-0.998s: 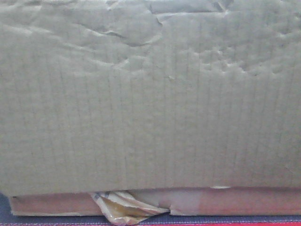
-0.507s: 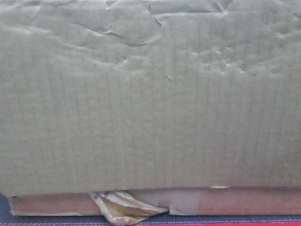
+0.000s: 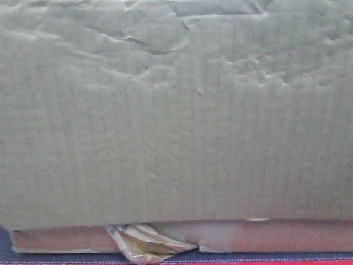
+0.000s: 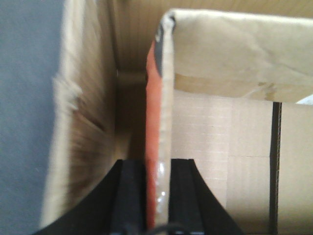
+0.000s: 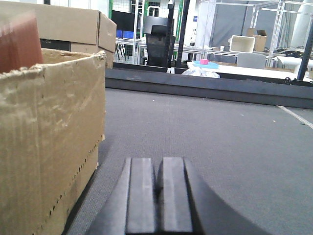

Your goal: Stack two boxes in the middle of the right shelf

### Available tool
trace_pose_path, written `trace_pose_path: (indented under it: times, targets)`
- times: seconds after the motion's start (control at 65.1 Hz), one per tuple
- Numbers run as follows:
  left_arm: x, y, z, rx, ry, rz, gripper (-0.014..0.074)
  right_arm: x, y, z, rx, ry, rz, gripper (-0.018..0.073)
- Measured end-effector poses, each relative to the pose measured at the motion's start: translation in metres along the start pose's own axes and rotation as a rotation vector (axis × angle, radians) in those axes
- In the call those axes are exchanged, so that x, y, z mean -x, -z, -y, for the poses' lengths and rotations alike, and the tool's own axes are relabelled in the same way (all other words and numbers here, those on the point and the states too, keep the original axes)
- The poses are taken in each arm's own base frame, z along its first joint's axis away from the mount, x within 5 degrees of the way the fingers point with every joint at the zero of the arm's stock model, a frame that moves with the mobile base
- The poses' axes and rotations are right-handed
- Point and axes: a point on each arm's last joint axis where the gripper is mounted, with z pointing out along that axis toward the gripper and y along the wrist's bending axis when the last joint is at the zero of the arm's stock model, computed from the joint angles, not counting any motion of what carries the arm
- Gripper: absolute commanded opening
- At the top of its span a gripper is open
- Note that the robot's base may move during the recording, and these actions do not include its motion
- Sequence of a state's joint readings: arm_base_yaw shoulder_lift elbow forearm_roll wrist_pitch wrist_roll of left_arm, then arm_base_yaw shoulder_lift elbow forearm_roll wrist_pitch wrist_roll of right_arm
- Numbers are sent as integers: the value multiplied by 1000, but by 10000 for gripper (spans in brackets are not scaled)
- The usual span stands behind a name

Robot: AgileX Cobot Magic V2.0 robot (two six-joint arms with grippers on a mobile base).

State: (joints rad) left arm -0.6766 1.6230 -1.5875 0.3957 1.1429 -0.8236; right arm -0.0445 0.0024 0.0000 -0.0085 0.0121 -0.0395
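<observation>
Filling the front view edge to edge, a wrinkled brown carton point(image 3: 176, 121) carries a crumpled tape scrap point(image 3: 148, 245) at 6 o'clock on its bottom edge. Left gripper point(image 4: 157, 176): jaws clenched on an upright panel inside the carton, one black finger on each face; the panel's left face is orange-red. Right gripper point(image 5: 156, 181): jaws pressed together, nothing between them, low over a grey surface point(image 5: 220, 137). The carton stands just beside it at 9 o'clock. A second carton point(image 5: 63, 24) sits behind, toward 11 o'clock.
</observation>
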Motion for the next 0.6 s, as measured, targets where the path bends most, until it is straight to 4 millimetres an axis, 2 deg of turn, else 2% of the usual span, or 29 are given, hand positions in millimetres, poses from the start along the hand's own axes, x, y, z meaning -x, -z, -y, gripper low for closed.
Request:
trace_pose_path:
  times: [0.092, 0.261, 0.338, 0.491, 0.599]
  targets:
    - [-4, -13, 6, 0, -1, -35, -111, 0, 0, 0, 0, 0, 0, -162]
    - [-7, -21, 10, -7, 6, -63, -86, 0, 0, 0, 0, 0, 0, -162]
    - [-6, -20, 10, -9, 7, -59, 8, 0, 0, 0, 0, 0, 0, -162]
    - [4, -7, 12, -40, 18, -26, 264, 0, 0, 0, 0, 0, 0, -162]
    - [12, 3, 12, -44, 21, -3, 378, 0, 0, 0, 0, 0, 0, -162]
